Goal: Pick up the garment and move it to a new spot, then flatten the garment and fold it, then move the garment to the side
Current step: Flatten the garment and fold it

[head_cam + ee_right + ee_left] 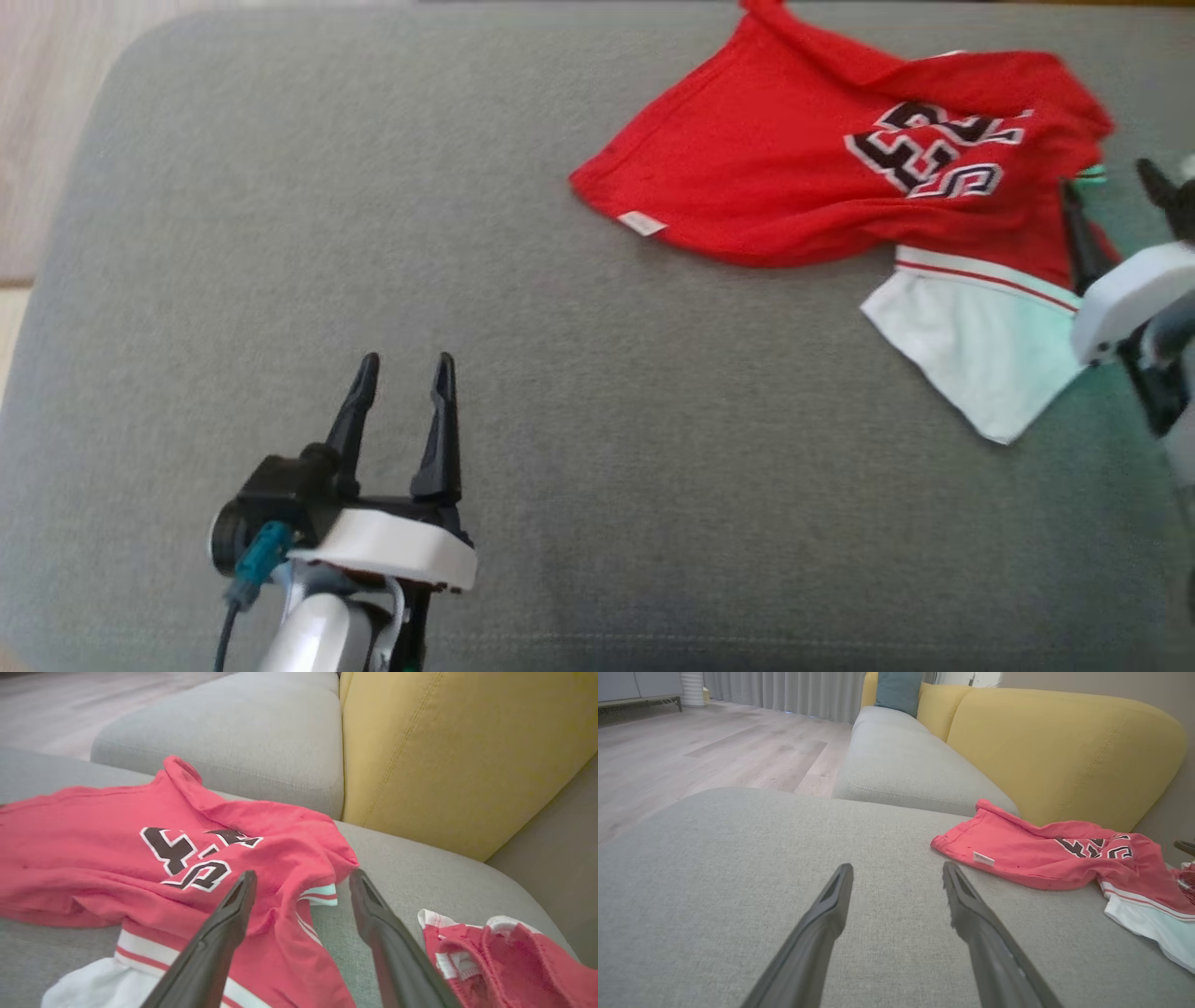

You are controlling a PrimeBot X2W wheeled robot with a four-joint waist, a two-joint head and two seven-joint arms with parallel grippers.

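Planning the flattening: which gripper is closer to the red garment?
The right gripper, open at the edge of the garment; the left gripper is over bare grey cushion.

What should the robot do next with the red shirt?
Probably slide the open left fingers over to the labelled hem corner of the crumpled red jersey: it lies bunched on the grey sofa cushion, and the open right fingers hold nothing.

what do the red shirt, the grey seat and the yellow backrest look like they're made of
Shirt: soft knit cloth, perhaps cotton jersey, matte. It lies in limp folds, and the numbers look printed or sewn on.
Seat: grey woven upholstery, matte, with a fine speckled weave.
Backrest: yellow upholstery fabric, matte, with a stitched seam along its edge. The fibre can't be told.
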